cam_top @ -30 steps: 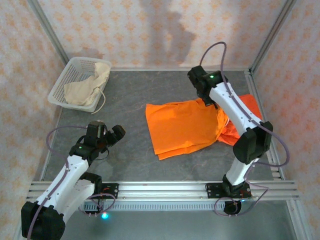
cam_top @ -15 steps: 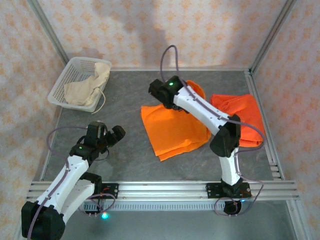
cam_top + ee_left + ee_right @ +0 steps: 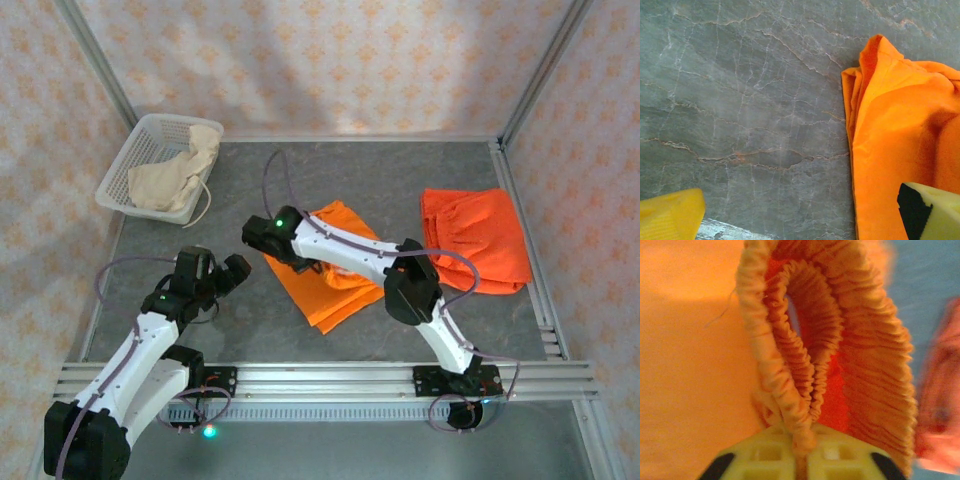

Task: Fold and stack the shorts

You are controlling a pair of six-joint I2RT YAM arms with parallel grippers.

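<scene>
One pair of orange shorts (image 3: pixel 328 298) lies folded over itself at the table's middle. My right arm reaches across it to the left, and my right gripper (image 3: pixel 263 238) holds its gathered waistband at the left edge of the fold. In the right wrist view the gripper (image 3: pixel 802 442) is shut on that waistband (image 3: pixel 790 385), which loops up from between the yellow fingers. A second pair of orange shorts (image 3: pixel 475 238) lies flat at the right. The cream shorts (image 3: pixel 172 178) sit in the basket. My left gripper (image 3: pixel 235 268) is open just left of the folded shorts (image 3: pixel 895 150), touching nothing.
The white mesh basket (image 3: pixel 148 132) stands at the back left corner, with a drawstring hanging over its near side. Metal frame posts and patterned walls close in the grey stone table (image 3: pixel 240 180). An aluminium rail (image 3: pixel 320 378) runs along the near edge.
My right arm has swept from the right side to the left with the waistband, folding the orange shorts over themselves and uncovering the second orange pair. My left arm has stayed put.
</scene>
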